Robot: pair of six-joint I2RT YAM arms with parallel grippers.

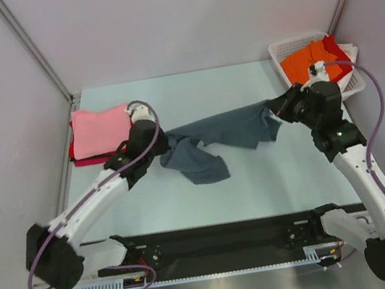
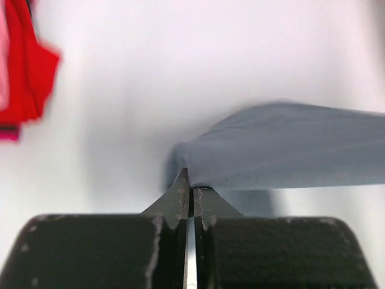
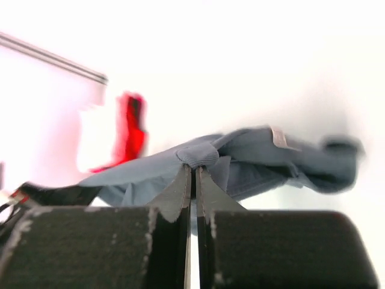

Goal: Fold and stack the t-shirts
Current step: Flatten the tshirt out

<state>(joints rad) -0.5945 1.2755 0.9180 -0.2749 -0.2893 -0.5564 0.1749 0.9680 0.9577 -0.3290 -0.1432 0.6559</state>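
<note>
From above, the slate t-shirt [image 1: 230, 129] hangs stretched between the left gripper [image 1: 165, 143] and the right gripper [image 1: 273, 112] over the middle of the table [image 1: 259, 192], with one part sagging low. It looks light and limp, so hems and corners are probably the best places to hold it. Only this view shows the pink stack [image 1: 101, 130] whole.

The left wrist view shows its jaws pinched on a fabric edge.

The right wrist view shows its jaws clamped on a bunched rim, with a small label [image 3: 278, 137] nearby.

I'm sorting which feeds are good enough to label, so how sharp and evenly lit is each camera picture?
Top external: sharp, evenly lit, soft shadow under the grey t-shirt. Left wrist: left gripper crisp, table washed out, red folded stack smeared. Right wrist: right gripper and pinched cloth in focus, background blown white, the folded stack a blur.
</note>
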